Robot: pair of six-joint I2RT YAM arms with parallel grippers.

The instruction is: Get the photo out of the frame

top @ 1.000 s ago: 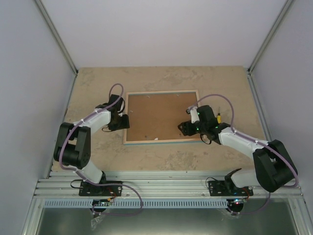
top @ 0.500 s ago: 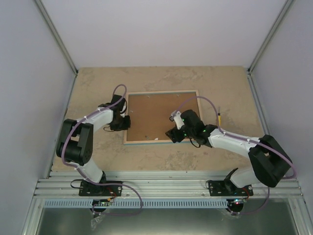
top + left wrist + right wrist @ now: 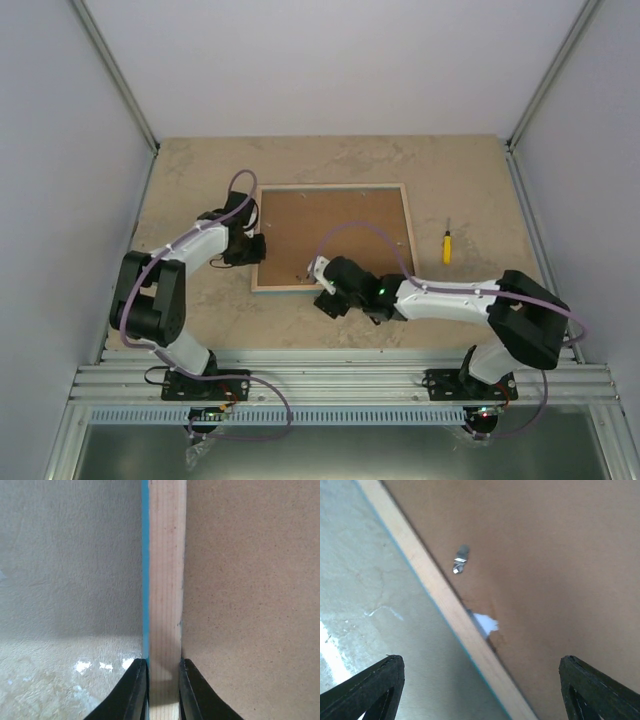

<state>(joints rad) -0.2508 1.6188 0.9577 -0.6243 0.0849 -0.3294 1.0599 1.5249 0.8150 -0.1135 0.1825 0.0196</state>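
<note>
The frame [image 3: 331, 238] lies back up, front face hidden against the surface [image 3: 200, 170]; at lower middle the right claw [image 3: 327, 299] covers its rail.

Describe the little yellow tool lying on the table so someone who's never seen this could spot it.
On the beige stone-patterned table, find the large rectangular picture frame lying face down, brown fibreboard back up. Just right of its right edge, apart from it, lies a small yellow-handled tool with a thin tip. It is the only yellow thing there, far smaller than the frame.
</note>
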